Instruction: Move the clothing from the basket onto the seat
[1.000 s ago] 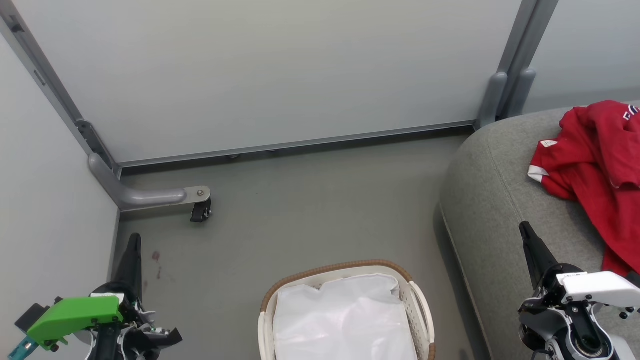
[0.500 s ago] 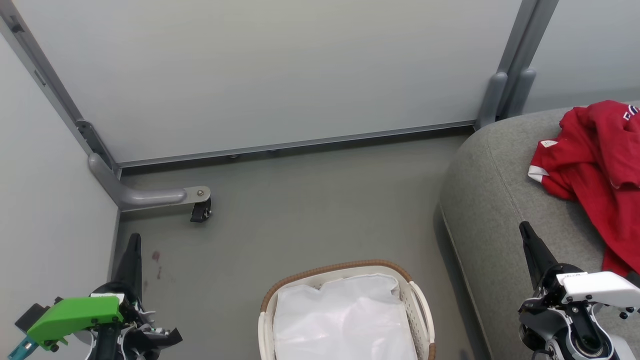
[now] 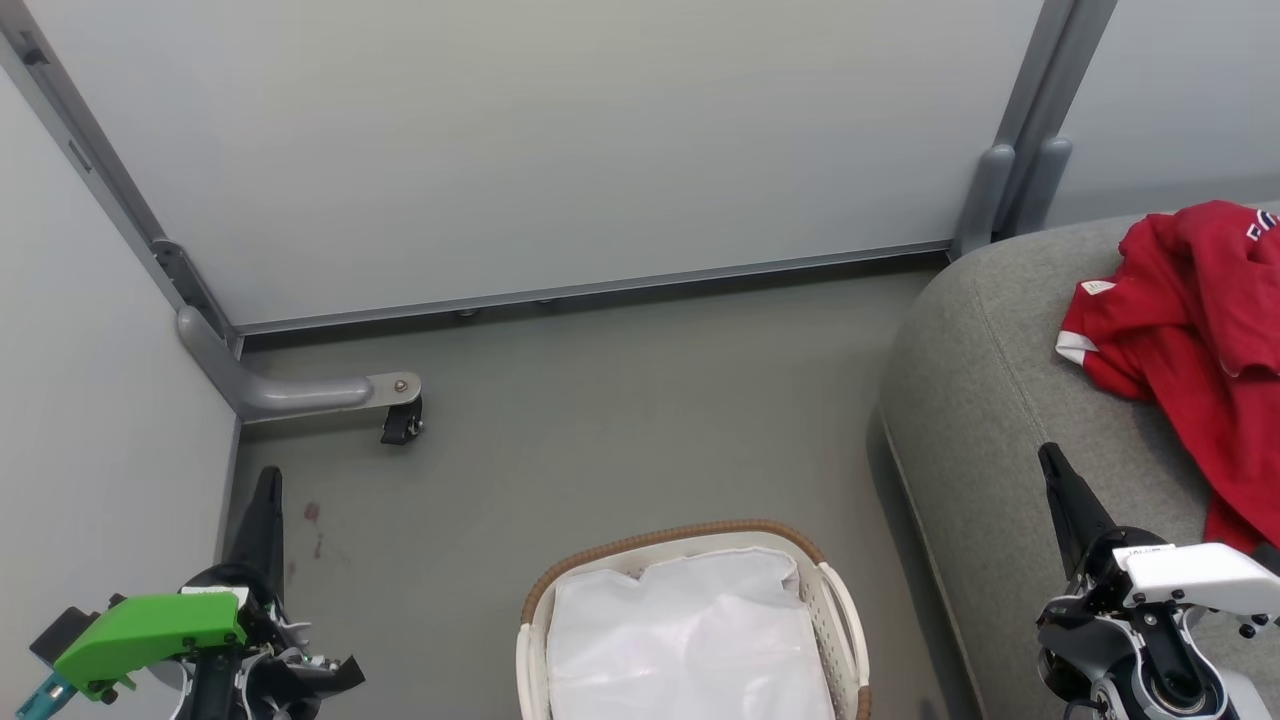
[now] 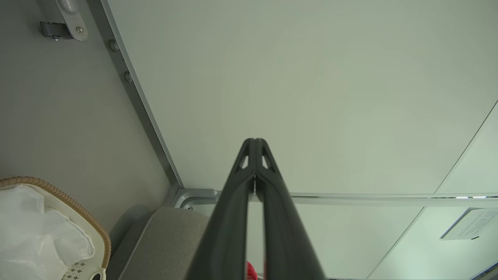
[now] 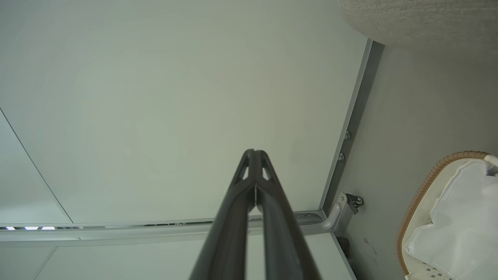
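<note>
Head view: the clothing [image 3: 1190,310] lies heaped on the seat [image 3: 990,400] at the right edge, its long axis running from the far end of the cushion down toward the robot, partly cut off by the frame; the right hand [image 3: 1052,462] stands over the seat's near part, just short of the red fabric and much nearer to it than the left hand [image 3: 267,480], which hangs over the floor [image 3: 600,430] near the left wall; the basket [image 3: 640,540] sits on the floor between the two hands, its visible interior covered by the white liner [image 3: 690,640]. Left wrist view: the left hand's two fingers are pressed together along their length and hold nothing; the basket rim shows at lower left, the seat corner beside it. Right wrist view: the right hand is likewise closed tight and empty, with the basket at lower right and the seat edge at upper right. Judgement: the clothing on the seat is not yet in the basket; any further reach for the clothing would favour the right arm, forward and to its right
</note>
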### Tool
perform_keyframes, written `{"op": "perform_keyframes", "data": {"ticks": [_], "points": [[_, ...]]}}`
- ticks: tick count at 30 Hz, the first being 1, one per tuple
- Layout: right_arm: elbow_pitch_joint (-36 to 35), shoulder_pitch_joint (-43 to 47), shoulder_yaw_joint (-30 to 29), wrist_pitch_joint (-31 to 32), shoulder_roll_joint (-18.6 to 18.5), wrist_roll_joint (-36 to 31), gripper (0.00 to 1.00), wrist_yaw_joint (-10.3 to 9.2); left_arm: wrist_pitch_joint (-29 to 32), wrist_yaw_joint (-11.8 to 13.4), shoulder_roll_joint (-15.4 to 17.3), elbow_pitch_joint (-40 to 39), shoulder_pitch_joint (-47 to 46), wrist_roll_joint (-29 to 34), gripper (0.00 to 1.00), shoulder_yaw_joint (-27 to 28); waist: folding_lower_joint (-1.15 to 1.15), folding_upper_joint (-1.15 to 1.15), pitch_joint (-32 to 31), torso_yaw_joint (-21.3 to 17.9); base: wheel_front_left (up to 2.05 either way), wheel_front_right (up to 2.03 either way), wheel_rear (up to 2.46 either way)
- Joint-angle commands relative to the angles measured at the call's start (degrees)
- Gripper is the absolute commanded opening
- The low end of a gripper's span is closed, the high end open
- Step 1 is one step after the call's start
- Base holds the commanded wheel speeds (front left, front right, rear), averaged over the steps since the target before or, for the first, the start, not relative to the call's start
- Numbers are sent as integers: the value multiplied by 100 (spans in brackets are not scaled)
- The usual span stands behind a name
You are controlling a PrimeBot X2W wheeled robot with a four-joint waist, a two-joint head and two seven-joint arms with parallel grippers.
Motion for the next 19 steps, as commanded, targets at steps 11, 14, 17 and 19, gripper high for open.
{"op": "perform_keyframes", "data": {"ticks": [11, 14, 17, 19], "points": [[-18, 58, -11, 17, -35, 20, 0, -2, 23, -24, 26, -12, -60, -17, 0, 16, 0, 0, 0, 0, 0, 0, 0], [-18, 58, -10, 17, -35, 20, 0, -3, 23, -24, 26, -12, -60, -17, 0, 16, 0, 0, 0, 0, 0, 0, 0], [-19, 58, -10, 17, -36, 20, 0, -2, 23, -24, 26, -12, -60, -17, 0, 15, 0, 0, 0, 0, 0, 0, 0], [-19, 58, -10, 17, -36, 20, 0, -2, 23, -24, 26, -12, -60, -17, 0, 15, 0, 0, 0, 0, 0, 0, 0]]}}
